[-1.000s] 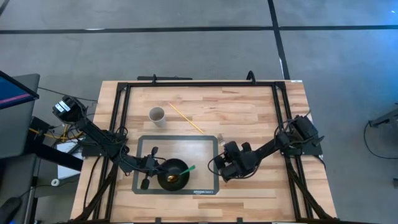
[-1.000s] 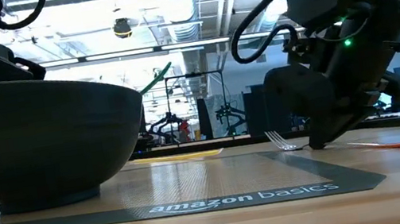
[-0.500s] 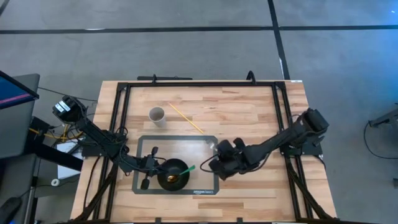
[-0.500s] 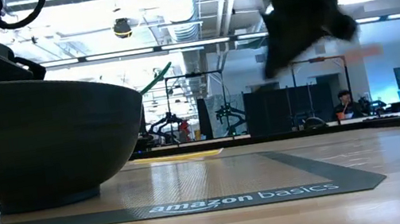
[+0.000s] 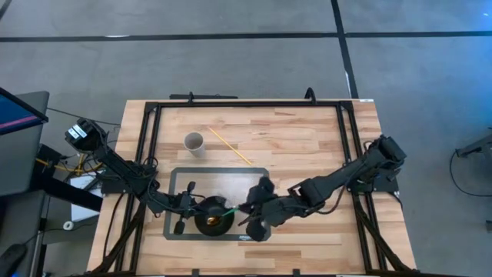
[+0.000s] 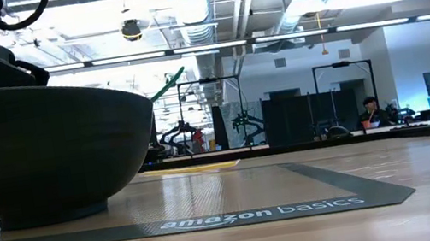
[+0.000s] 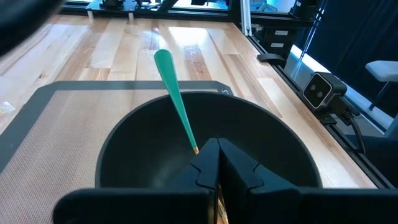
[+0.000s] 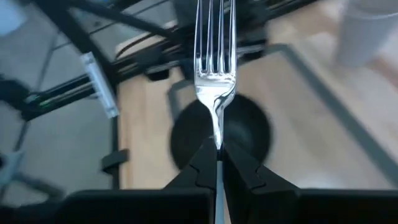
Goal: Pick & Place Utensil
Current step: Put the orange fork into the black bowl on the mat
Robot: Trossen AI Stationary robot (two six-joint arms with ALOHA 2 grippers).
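Note:
A black bowl (image 5: 214, 217) (image 6: 38, 148) stands on a grey mat (image 5: 231, 175). A green-handled utensil (image 7: 174, 93) (image 5: 231, 208) leans inside it, handle over the right rim. My left gripper (image 7: 217, 152) (image 5: 194, 205) is shut at the bowl's left rim; I cannot tell whether it touches the bowl or the utensil's lower end. My right gripper (image 8: 217, 155) (image 5: 250, 212) hovers just right of the bowl, shut on a metal fork (image 8: 216, 81). It is above the low view's frame. My right gripper pinches the fork by its narrow neck (image 8: 217, 132), just behind the tines, between the two fingers. The fork runs along the fingers, with its tines sticking out ahead toward the bowl. The fingers slant down toward the table's left. The fork is lifted clear of the table.
A white cup (image 5: 194, 142) and a thin yellow stick (image 5: 229, 146) lie on the wood beyond the mat. Black frame rails (image 5: 150, 146) run along the table's sides. A person (image 6: 368, 105) sits far off in the room behind.
My right gripper, shut on the fork at the mat's right edge, rose out of the low view and travelled toward the table's left, ending beside the bowl. The fork went from lying on the table to lifted clear, carried along.

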